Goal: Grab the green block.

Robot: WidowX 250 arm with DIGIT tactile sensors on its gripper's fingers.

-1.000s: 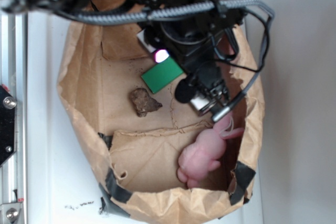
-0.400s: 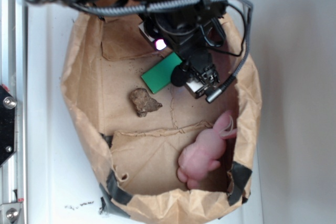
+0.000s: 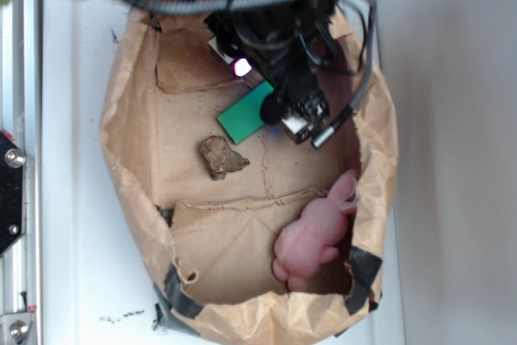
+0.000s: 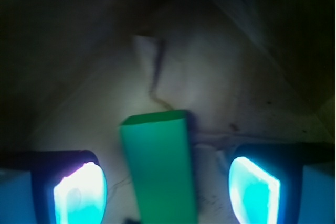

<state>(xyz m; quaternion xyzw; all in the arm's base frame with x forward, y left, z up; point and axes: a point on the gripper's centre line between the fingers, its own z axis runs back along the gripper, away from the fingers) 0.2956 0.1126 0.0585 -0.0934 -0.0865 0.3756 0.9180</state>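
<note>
the green block (image 3: 245, 119) lies flat on the floor of a brown paper bag (image 3: 125, 151), toward its upper middle, one end hidden under the robot's arm in the exterior view. in the wrist view the block (image 4: 160, 166) runs up from the bottom edge between the two fingers (image 4: 79, 192), a gap on either side of it, wider on the right; neither pad touches it. the gripper (image 4: 165, 192) is spread wide, straddling the block, with both pads glowing cyan. from the exterior view the gripper (image 3: 292, 115) sits over the block's right end, black cables looping above and to the right of it, and a small pink light shows just above the block.

a brown lumpy rock (image 3: 221, 157) rests on the bag floor just below and left of the block, apart from it. a pink rabbit (image 3: 311, 236) lies in the lower right of the bag, ears up against the bag's right wall, well apart from the block. black tape (image 3: 182, 292) patches the bag's lower rim at left and right. the bag stands on a white table (image 3: 73, 224), with a metal rail (image 3: 14, 159) along the left edge.
</note>
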